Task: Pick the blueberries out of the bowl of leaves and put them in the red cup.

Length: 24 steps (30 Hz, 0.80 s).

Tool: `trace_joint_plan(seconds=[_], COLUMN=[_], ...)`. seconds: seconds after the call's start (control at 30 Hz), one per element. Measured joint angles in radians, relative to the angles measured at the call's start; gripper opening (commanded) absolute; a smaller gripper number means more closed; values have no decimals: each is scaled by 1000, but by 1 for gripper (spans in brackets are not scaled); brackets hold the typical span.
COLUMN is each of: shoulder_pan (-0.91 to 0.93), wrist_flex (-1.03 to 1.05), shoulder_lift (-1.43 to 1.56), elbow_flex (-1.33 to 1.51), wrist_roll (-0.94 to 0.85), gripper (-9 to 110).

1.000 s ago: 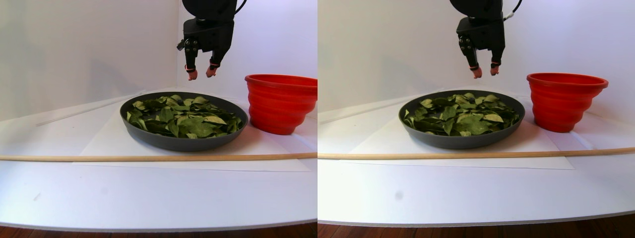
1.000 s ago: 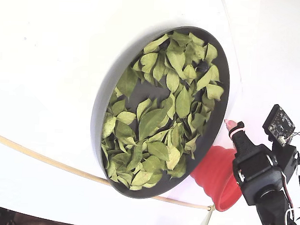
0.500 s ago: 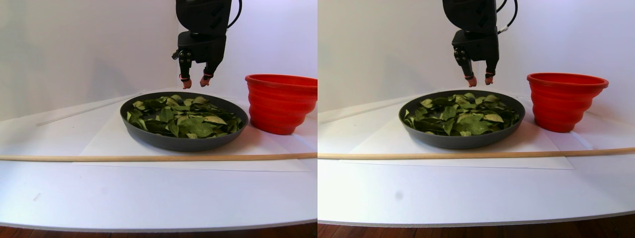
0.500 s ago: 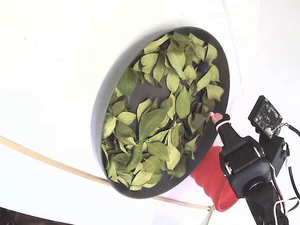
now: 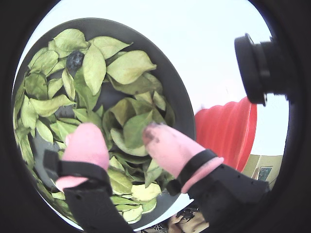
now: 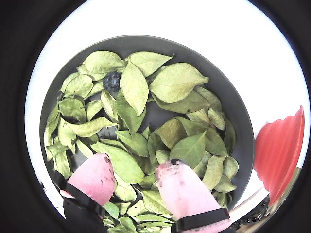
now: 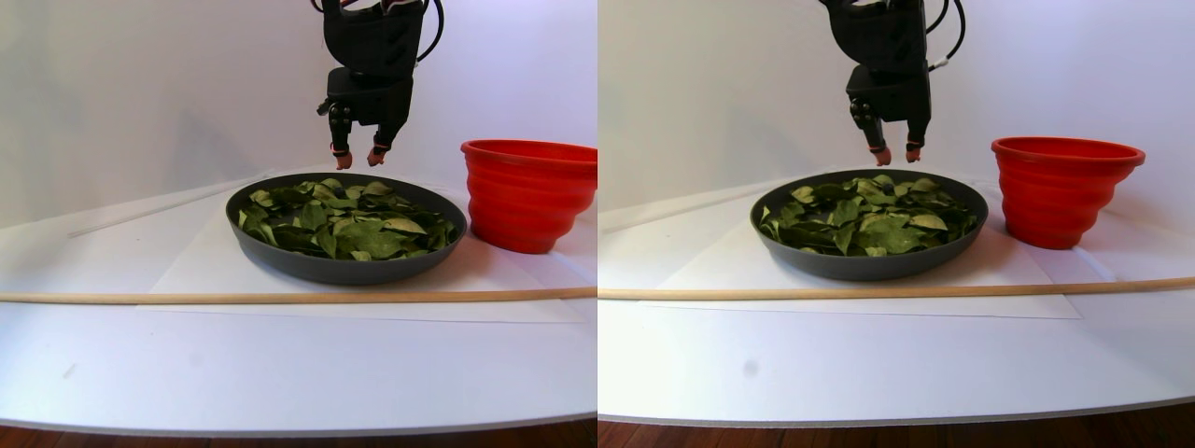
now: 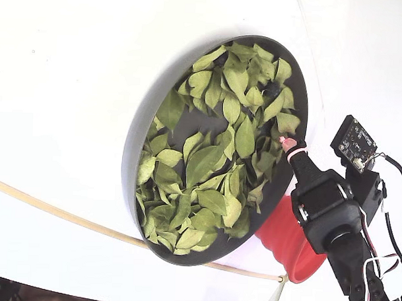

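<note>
In the stereo pair view, the dark grey bowl (image 7: pixel 345 266) sits left, heaped with green leaves (image 7: pixel 350 224). In a wrist view, one blueberry (image 6: pixel 112 80) peeks out at the bowl's ten o'clock. The gripper (image 7: pixel 357 159) hovers over the bowl's twelve o'clock rim, pink fingertips (image 6: pixel 181 189) narrowly parted, holding nothing. The red cup (image 7: pixel 527 194) stands just beside the bowl, at its three o'clock.

Under the pink-tipped black pincer (image 6: pixel 133 182) lie green and yellow-green leaves (image 6: pixel 167 85) in a dark grey bowl (image 6: pixel 240 116). Beside it, a bright red cup (image 7: pixel 525 194).
</note>
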Motion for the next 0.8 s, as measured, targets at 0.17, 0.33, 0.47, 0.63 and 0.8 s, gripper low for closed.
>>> trace_joint_plan(seconds=[0.17, 0.33, 0.47, 0.63, 0.8], shoulder_pan=[-3, -5, -12, -17, -25], wrist_flex=[-12, -31, -34, -52, -66], shoulder_lift=[-34, -77, -104, -138, -172], elbow_flex=[-28, -66, -92, -114, -140], wrist_roll=[0, 0, 0, 0, -3], gripper=[17, 17, 17, 17, 17])
